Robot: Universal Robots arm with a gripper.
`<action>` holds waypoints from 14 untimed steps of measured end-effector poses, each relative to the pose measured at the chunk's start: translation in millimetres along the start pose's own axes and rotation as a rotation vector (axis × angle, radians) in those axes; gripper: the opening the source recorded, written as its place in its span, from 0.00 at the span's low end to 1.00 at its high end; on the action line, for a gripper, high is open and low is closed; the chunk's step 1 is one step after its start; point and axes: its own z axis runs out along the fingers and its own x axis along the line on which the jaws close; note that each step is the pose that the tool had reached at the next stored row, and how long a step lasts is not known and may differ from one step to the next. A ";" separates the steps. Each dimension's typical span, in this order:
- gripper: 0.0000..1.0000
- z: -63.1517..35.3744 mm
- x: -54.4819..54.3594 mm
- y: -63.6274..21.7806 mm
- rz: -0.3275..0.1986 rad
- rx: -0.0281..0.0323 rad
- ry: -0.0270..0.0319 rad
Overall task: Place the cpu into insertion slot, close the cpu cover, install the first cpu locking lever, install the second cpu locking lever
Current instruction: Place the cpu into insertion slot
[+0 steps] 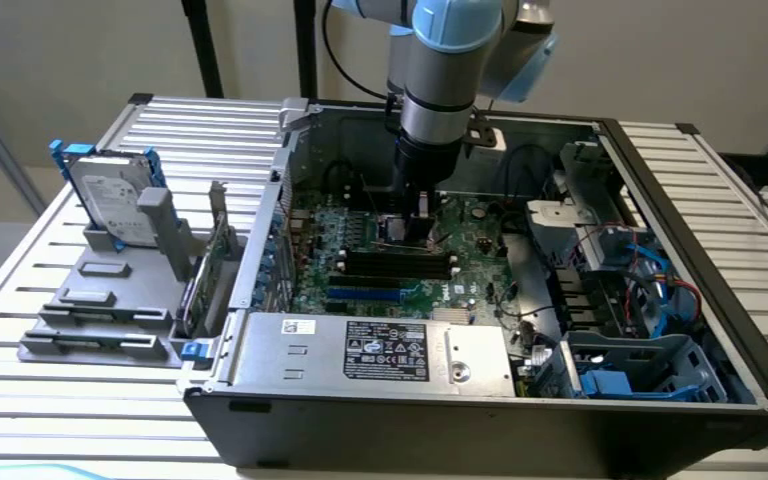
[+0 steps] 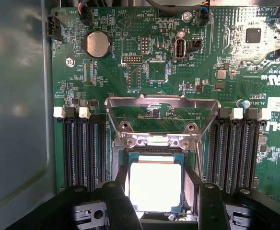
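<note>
On the ribbed metal counter [image 1: 37,330] the open computer case [image 1: 491,425] holds the green circuit board [image 2: 178,81], at whose middle the cpu cover [image 2: 161,101] stands tipped up and the cpu [image 2: 155,191] lies flat, face up, in the insertion slot [image 2: 190,189] between my fingers [image 2: 158,178].

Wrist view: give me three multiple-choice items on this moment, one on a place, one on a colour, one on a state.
1. Where is the cpu?
A) on the hard drive
B) in the insertion slot
C) on the power-supply box

2. What colour is the circuit board?
A) red
B) green
C) white

3. The cpu cover is
A) swung open
B) shut over the cpu
C) off the board

Key:
1 B, its pale face lies within the slot's rim.
2 B, green shows all round the slot.
3 A, the frame stands back from the slot and the cpu is bare.
</note>
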 end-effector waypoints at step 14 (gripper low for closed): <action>0.54 0.1 -1.2 0.2 0.001 0.0000 -0.0013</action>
